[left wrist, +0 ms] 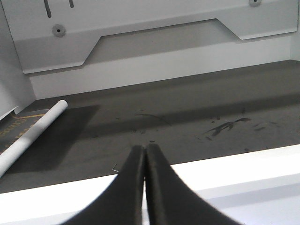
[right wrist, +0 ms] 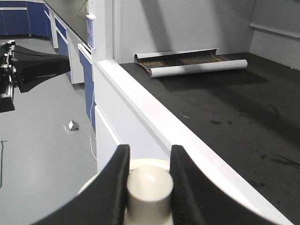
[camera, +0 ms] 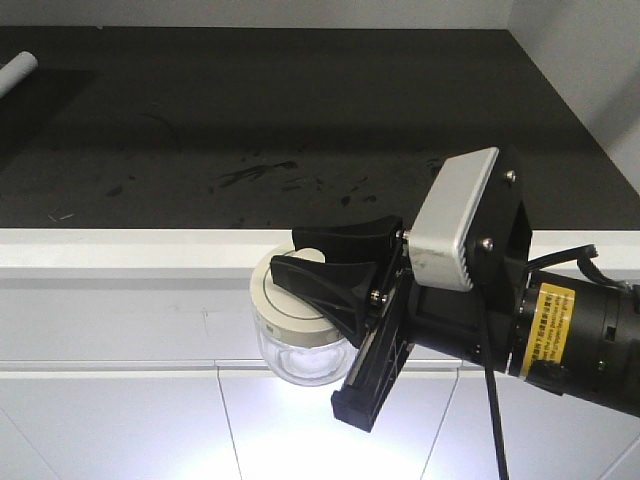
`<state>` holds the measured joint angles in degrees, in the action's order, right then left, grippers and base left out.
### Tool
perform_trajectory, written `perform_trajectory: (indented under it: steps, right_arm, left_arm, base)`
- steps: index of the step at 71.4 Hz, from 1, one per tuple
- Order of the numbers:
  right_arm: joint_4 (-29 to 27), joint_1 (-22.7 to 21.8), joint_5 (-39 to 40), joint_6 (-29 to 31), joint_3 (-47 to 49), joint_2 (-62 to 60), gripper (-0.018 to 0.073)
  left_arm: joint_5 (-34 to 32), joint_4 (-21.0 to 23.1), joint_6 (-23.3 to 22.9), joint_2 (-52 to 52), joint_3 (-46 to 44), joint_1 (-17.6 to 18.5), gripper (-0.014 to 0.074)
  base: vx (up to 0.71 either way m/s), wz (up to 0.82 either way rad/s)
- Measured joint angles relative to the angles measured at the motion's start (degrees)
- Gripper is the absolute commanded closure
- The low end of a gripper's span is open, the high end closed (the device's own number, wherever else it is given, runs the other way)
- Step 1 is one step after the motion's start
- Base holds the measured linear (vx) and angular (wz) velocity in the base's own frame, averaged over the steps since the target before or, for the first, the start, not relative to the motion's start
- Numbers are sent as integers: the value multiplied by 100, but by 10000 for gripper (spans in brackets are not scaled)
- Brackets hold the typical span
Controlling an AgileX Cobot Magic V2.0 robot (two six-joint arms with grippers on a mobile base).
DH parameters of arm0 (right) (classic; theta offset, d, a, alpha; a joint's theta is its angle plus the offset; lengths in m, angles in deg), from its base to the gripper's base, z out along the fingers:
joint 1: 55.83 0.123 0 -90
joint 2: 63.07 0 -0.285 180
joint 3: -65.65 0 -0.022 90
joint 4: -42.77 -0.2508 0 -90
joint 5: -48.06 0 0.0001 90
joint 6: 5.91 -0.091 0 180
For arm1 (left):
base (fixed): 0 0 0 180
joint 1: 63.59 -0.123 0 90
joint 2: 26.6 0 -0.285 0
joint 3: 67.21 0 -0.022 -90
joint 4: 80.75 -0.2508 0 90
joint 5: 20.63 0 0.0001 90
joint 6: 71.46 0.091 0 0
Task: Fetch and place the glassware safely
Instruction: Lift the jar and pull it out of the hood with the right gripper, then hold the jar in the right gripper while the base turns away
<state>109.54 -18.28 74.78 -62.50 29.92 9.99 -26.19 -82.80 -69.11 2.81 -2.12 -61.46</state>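
The glassware, a squat clear jar (camera: pixel 298 355) with a cream-white lid (camera: pixel 283 308), hangs in front of the counter's white front edge (camera: pixel 140 250), outside the dark worktop (camera: pixel 300 130). My right gripper (camera: pixel 290 250) comes in from the right and is shut on the lid's knob (right wrist: pixel 150 187). In the right wrist view the two black fingers (right wrist: pixel 117 178) press the knob from both sides, with my right gripper (right wrist: pixel 150 150) over the lid. My left gripper (left wrist: pixel 144 149) is shut with nothing in it, hovering at the counter edge farther left.
A white tube (left wrist: pixel 33 133) lies at the worktop's far left corner, also seen as a tube end (camera: pixel 15 70) in the front view. It belongs to a partly unrolled sheet (right wrist: pixel 187 65). White walls close the back and right. Cabinet fronts (camera: pixel 120 420) stand below the edge.
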Motion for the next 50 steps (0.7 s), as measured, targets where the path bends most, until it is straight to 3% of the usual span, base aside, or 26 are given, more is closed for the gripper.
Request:
perform_trajectory:
  steps: [50]
  right_arm:
    - [0,0,-6,0,0,0,559]
  left_arm:
    - [0,0,0,0,0,0,603]
  base:
    - [1,11]
